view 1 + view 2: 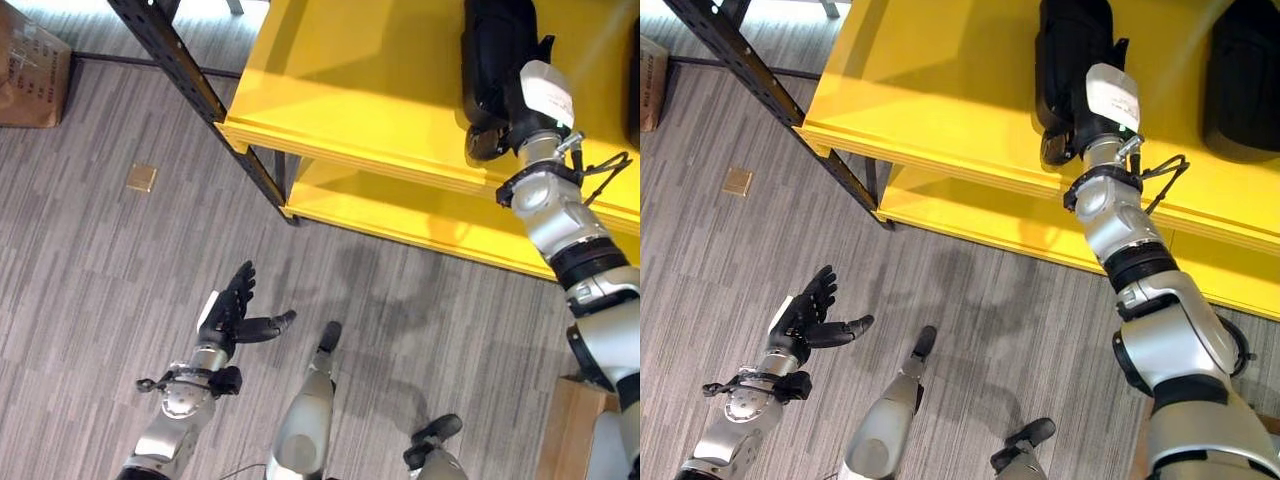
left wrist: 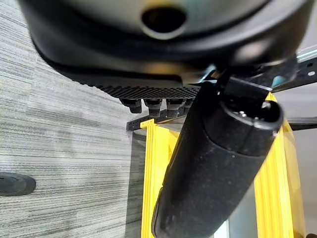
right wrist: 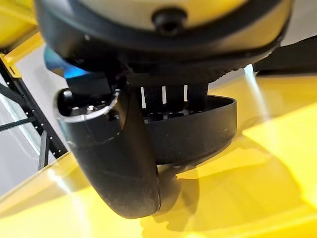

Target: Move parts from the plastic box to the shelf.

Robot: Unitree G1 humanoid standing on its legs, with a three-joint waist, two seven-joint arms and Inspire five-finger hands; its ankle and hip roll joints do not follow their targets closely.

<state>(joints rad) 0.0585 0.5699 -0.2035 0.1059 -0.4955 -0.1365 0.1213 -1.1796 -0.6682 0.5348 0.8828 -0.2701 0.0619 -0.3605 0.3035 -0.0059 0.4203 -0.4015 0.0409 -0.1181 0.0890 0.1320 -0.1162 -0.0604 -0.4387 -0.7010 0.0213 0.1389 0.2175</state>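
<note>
The right hand (image 1: pixel 1072 130) reaches up over the front edge of the yellow shelf (image 1: pixel 930 90) and holds a black part (image 1: pixel 1072 40) just above the top board; the right wrist view shows the fingers (image 3: pixel 173 94) laid over the part's curved rim and the thumb (image 3: pixel 114 158) down its near side, so the hand looks curled round it, probably because the part is being set down and steadied before release; how firmly it pinches is hard to judge, since the fingertips are hidden behind the rim. The part is just above the board, its near end close to the front edge; a second black part (image 1: pixel 1245 80) already sits on the same board further to the robot's right, apart from the first, so the shelf will hold two parts at this level. The lower shelf board (image 1: pixel 970 215) shows bare yellow where it is visible.

The left hand (image 1: pixel 232 312) hangs low over the grey floor (image 1: pixel 90 280), fingers spread and relaxed, thumb out, holding nothing; it seems merely parked out of the way while the other arm works. A cardboard box (image 1: pixel 30 70) stands on the floor at the far left, its contents not visible; a small tan block (image 1: pixel 141 177) lies on the floor near the shelf's dark frame (image 1: pixel 190 80).
</note>
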